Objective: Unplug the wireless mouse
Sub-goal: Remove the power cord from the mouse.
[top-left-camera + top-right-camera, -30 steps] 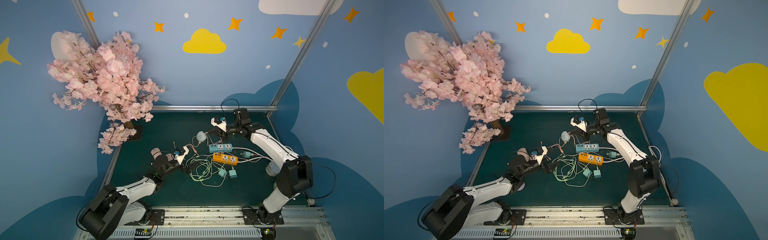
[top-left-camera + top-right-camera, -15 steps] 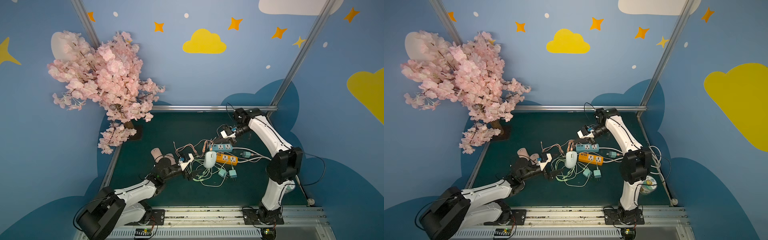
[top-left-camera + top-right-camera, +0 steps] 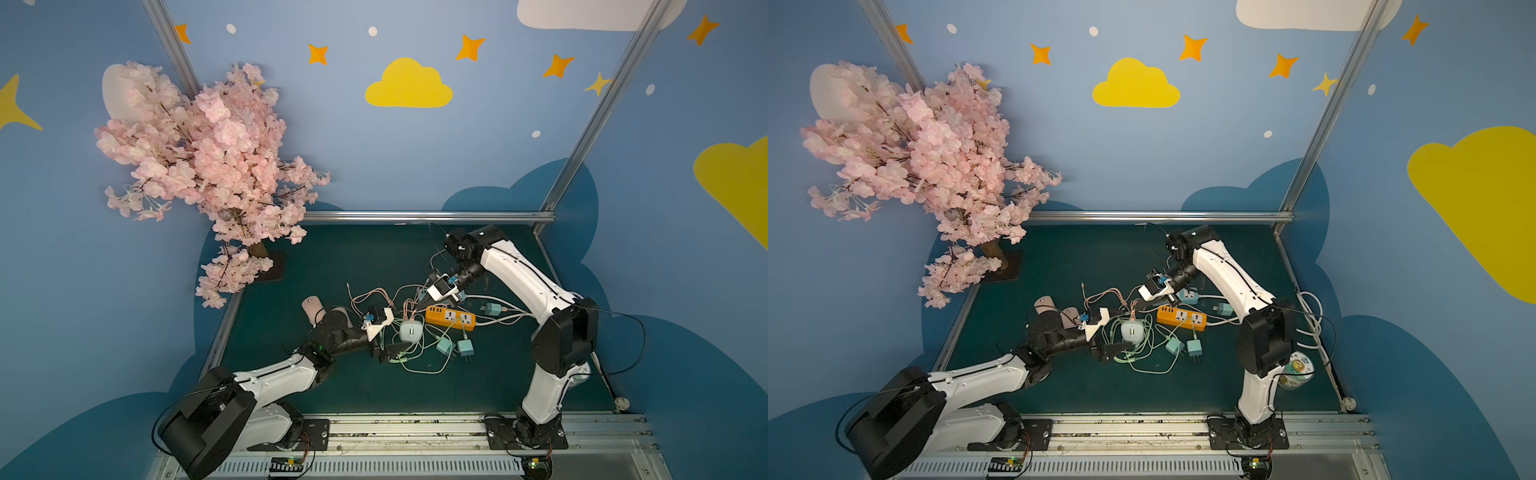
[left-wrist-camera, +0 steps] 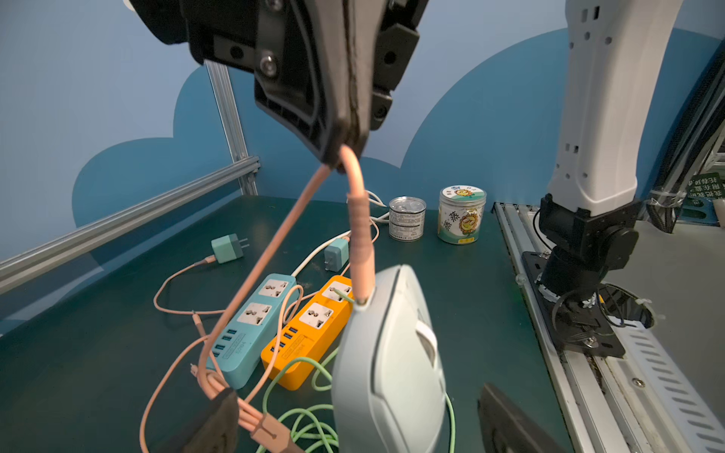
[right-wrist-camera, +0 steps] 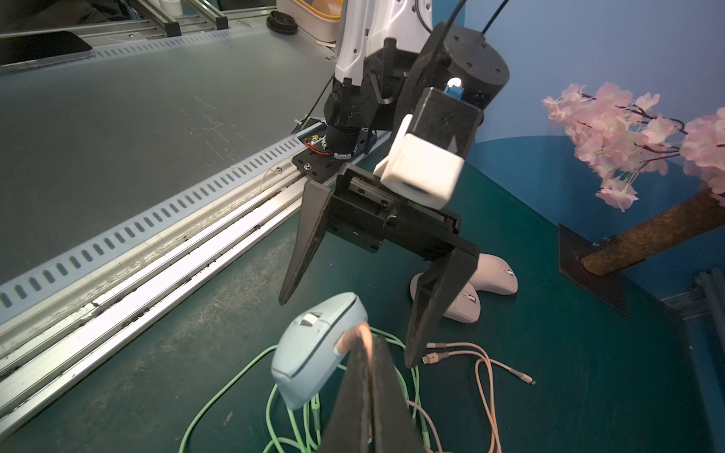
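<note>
The wireless mouse (image 4: 388,364), pale blue-grey, is found near the middle of the dark green counter (image 3: 332,257), in a tangle of cables and just beside the near end of the orange power strip (image 4: 310,333). It is tipped up, with its front end raised. A pink cable (image 4: 359,219) is plugged into that front end. Whether its rear end rests on the counter cannot be told.

The pink cable is pinched just above its plug boot by the right tool (image 4: 345,153), whose jaws are closed tight on it. From the grip, the rest of the cable is looped down to a bundle on the counter.

The left tool (image 5: 347,333) is spread wide, with one finger placed on each side of the mouse. Both fingers are seen apart from its shell, so nothing is gripped by this tool.

A blue power strip (image 4: 251,325) is laid alongside the orange one, just beside it. A green cable (image 5: 235,376) is coiled under and around the mouse. Two pink mice (image 5: 494,274) are seen side by side behind the left tool. Two cans (image 4: 461,213) are stood upright near the base of the right arm. A pink blossom tree (image 3: 208,166) is set at the far left corner of the counter.
</note>
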